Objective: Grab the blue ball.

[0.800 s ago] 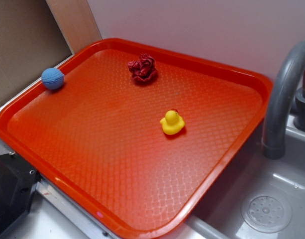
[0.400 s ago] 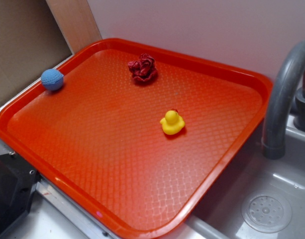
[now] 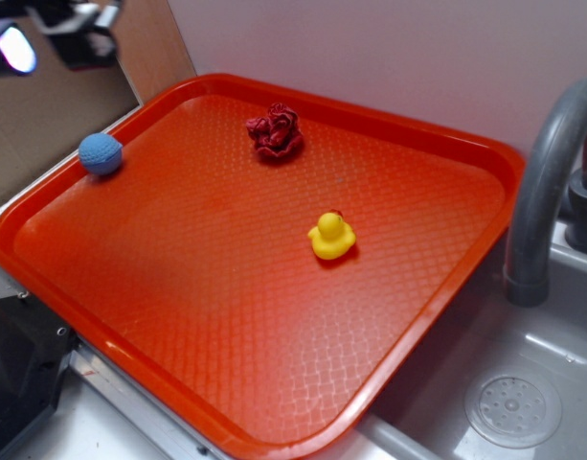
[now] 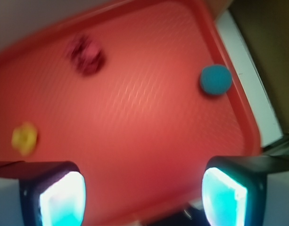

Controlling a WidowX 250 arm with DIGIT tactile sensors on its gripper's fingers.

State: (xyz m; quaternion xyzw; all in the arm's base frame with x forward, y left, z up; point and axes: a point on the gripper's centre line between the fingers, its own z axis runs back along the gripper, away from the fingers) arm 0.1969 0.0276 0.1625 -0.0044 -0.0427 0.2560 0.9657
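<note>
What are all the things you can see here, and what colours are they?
blue ball: one, blue, against the tray's left rim
scrunchie-like fabric bundle: one, dark red, near the tray's back edge
rubber duck: one, yellow, middle right of the tray
tray: one, orange-red, on the counter
faucet: one, grey, right of the tray
sink drain: one, grey, in the basin at bottom right
gripper: one, black with lit pads, open, empty, above the tray
</note>
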